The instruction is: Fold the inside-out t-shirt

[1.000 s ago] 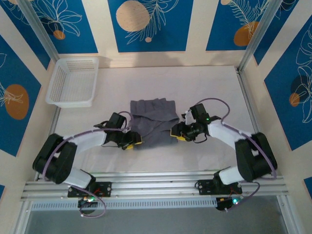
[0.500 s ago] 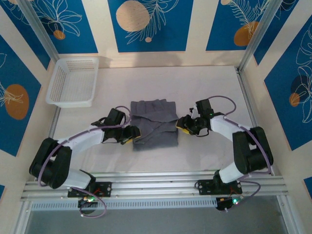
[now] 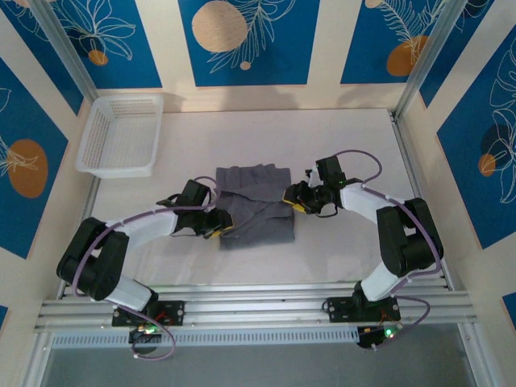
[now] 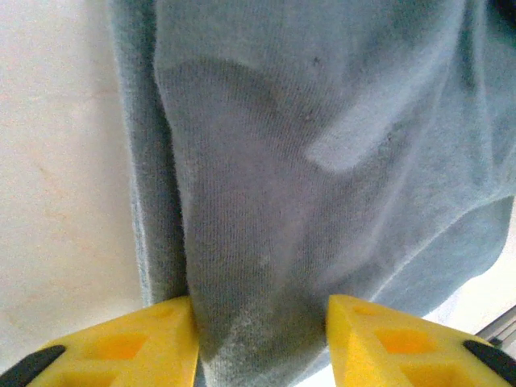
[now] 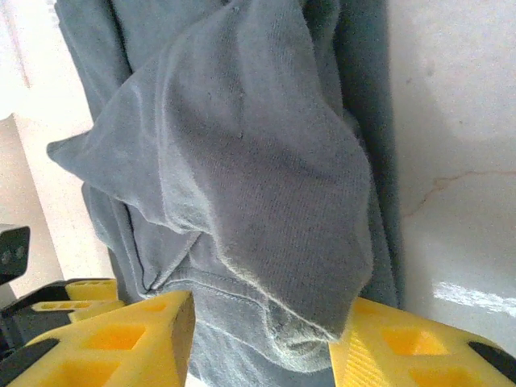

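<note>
Slate-grey cotton: the inside-out t-shirt point(image 3: 256, 205) lay as a roughly rectangular, partly folded bundle on the middle of the tabletop point(image 3: 347, 145), between the two arms.
Cloth surface: the layers were stacked and wrinkled. A stitched hem and loose flaps showed in the right wrist view, and the fold looked rough and unfinished.
Handling: judged light, limp and soft, neither slippery nor fragile. It would likely sag and drag when lifted, and the layers could slide apart if only the top one were taken.
Where to take hold: probably at the two side edges, pinching through all the layers and keeping both sides level.
Left gripper point(image 3: 223, 229): sat at the bundle's left edge, towards the near corner. Its yellow fingers point(image 4: 121, 351) stood partway apart, and a thick ridge of cloth filled the gap, not yet pinched.
Right gripper point(image 3: 292, 201): sat at the bundle's right edge. A raised fold stood between its fingers point(image 5: 419, 355) and touched one of them; whether it was clamped could not be told.
White mesh basket point(image 3: 129, 99): stood well apart, at the far left corner of the tabletop.
</note>
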`<state>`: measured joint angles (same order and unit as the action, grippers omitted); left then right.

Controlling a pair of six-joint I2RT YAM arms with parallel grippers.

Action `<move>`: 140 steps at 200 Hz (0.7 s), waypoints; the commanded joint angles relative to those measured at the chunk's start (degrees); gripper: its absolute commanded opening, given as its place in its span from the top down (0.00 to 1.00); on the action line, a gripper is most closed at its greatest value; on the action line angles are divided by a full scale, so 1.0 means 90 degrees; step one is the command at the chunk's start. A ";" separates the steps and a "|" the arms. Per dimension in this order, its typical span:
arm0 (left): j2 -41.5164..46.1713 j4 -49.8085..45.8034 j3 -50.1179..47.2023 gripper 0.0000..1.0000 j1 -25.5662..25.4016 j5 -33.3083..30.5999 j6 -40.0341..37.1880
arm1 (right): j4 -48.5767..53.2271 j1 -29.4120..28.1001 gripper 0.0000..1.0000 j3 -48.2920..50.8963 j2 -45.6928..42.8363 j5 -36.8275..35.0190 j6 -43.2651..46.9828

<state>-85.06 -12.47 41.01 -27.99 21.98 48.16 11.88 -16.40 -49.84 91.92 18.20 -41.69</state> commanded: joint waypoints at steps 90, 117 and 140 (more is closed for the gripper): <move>0.0077 0.0068 0.0159 0.79 0.0013 0.0015 -0.0002 | 0.0381 -0.0033 0.49 0.0102 0.0036 -0.0273 0.0400; 0.0032 0.0165 0.0198 1.00 0.0013 0.0097 0.0031 | 0.0209 -0.0072 0.49 0.0016 0.0229 -0.0336 0.0367; 0.0084 0.0137 0.0209 1.00 0.0012 0.0090 0.0062 | 0.0165 -0.0129 0.63 -0.0148 0.0361 -0.0220 0.0355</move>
<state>-85.06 -11.51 41.43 -27.99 22.09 48.56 13.56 -16.78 -49.74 93.56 15.53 -39.40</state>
